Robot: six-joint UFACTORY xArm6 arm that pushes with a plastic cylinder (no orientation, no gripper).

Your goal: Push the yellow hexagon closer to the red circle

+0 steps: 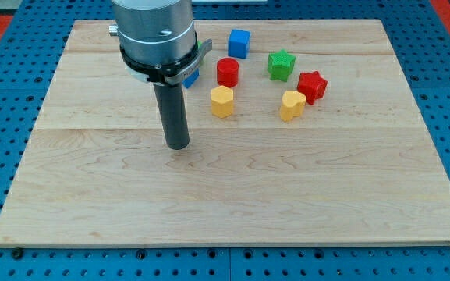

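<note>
The yellow hexagon [222, 101] stands on the wooden board just below the red circle [227, 72], a small gap between them. My tip [178, 145] rests on the board to the left of and below the yellow hexagon, apart from it. The rod rises from there to the arm's grey body at the view's top.
A blue cube [239, 42] lies above the red circle. A green star [281, 65], a red star [312, 86] and a yellow heart-like block [292, 104] lie to the right. Another blue block [192, 76] is partly hidden behind the arm. The board [232, 203] sits on a blue pegboard.
</note>
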